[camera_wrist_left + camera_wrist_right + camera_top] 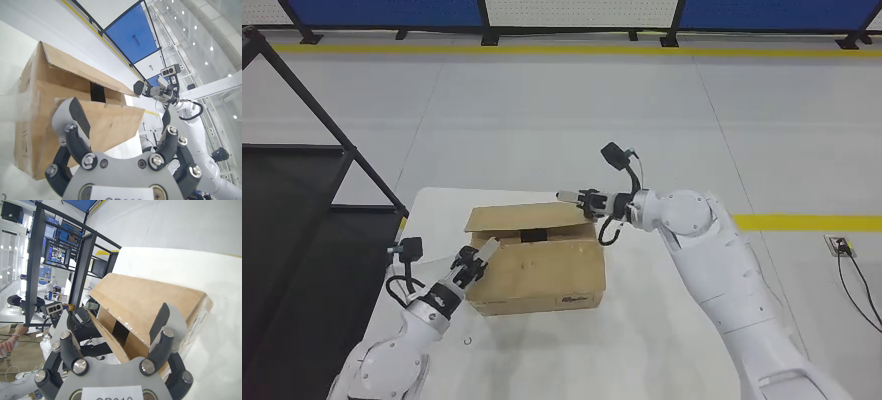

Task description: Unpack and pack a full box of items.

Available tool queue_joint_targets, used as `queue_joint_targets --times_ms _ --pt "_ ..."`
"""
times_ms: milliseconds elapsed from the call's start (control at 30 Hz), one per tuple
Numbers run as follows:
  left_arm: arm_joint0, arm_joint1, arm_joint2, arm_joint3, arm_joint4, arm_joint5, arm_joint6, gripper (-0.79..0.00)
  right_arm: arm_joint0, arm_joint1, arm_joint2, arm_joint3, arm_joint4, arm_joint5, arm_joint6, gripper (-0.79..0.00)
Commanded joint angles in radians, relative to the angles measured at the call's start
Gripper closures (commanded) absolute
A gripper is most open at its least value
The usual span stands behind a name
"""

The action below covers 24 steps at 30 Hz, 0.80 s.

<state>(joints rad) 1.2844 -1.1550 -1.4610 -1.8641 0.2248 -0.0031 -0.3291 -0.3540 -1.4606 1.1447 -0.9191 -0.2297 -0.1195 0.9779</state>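
**Cardboard box mid-counter, both tools at its flaps**

So the cardboard box [537, 272] sits roughly in the middle of the white counter [642, 330], long side facing the robot. Its top isn't shut. The far flap [527, 216] is tilted up and the near flap [542, 247] leans in toward it, leaving just a dark slot [534, 235] between them. Whatever's packed inside is lost in that dark, so I can't tell what's in there.

The left tool [472, 262] is at the box's left end by the near flap, with its fingers spread and nothing clamped. In the left wrist view the flap shows between them, but I can't say if it touches. The right tool [574, 198] is at the right corner of the far flap, spread wide too, with one pad right up against that corner.

Around it there's a pale grey floor with yellow lines [542, 48] and blue and white panels [382, 10] along the far side. A black metal frame [312, 130] stands off to the counter's left, and a floor socket [839, 245] with a cable is off to the right.
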Motion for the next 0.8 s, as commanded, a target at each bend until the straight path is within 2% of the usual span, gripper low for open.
queue_joint_targets --times_ms 0,67,400,533,767 --pt "-0.011 -0.001 0.013 0.012 0.022 0.005 0.007 -0.785 0.003 -0.003 -0.006 0.002 0.036 0.019 0.036 -0.785" --pt "-0.022 -0.003 0.025 0.024 0.029 0.009 0.015 -0.785 0.007 -0.005 -0.004 0.017 0.105 0.011 0.096 -0.785" --pt "-0.064 -0.011 0.061 0.068 0.05 0.025 0.039 -0.785 0.065 -0.021 -0.045 0.135 0.185 0.066 0.149 -0.785" --pt "-0.079 -0.015 0.072 0.081 0.056 0.034 0.053 -0.785 0.072 -0.027 -0.051 0.174 0.245 0.039 0.202 -0.785" --pt "-0.095 -0.02 0.065 0.094 0.011 0.043 0.062 -0.785 0.069 -0.024 -0.053 0.229 0.257 0.01 0.182 -0.785"
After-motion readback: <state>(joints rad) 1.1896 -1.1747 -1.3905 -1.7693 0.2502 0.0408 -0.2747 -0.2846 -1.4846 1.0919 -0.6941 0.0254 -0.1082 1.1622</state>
